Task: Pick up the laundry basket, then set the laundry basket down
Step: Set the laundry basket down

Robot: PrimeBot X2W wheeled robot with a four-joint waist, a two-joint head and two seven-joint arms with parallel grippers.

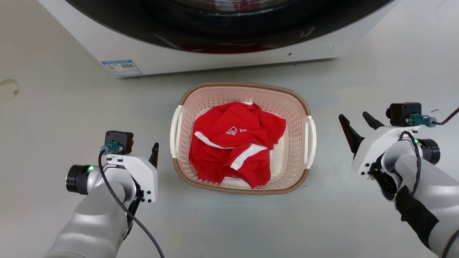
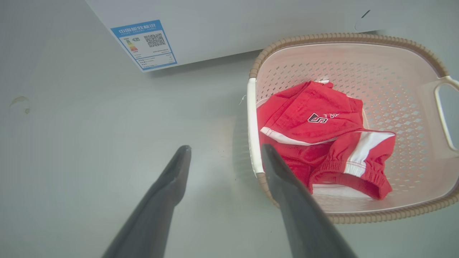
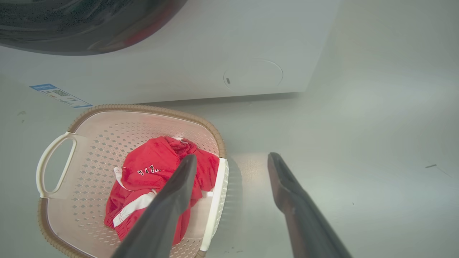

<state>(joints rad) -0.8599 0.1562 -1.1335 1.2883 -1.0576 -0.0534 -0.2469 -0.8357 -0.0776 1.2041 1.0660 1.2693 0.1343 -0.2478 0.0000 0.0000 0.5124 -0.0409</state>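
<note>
In the head view, the laundry basket (image 1: 287, 107) sits on the floor (image 1: 53, 118) just before the washing machine (image 1: 215, 61). It holds a red garment (image 1: 233, 143) and lies between the left gripper (image 1: 154, 148) and the right gripper (image 1: 353, 115), touching neither. In the left wrist view, the jaws stand wide apart beside the basket. In the right wrist view, the jaws are spread too, holding nothing.

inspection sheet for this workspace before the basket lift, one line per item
surface: pale grey floor, ring stain at far left.
job's things: laundry basket on the floor before the washing machine, red garment inside, white handles free.
clutter: small dark fleck on the floor, right side.
grippers: left gripper and right gripper open, empty, flanking the basket.
cables: left cable and right cable, black, one off each wrist camera, clear of the basket.
surroundings: washing machine white with dark door, blue label low on its front.
</note>
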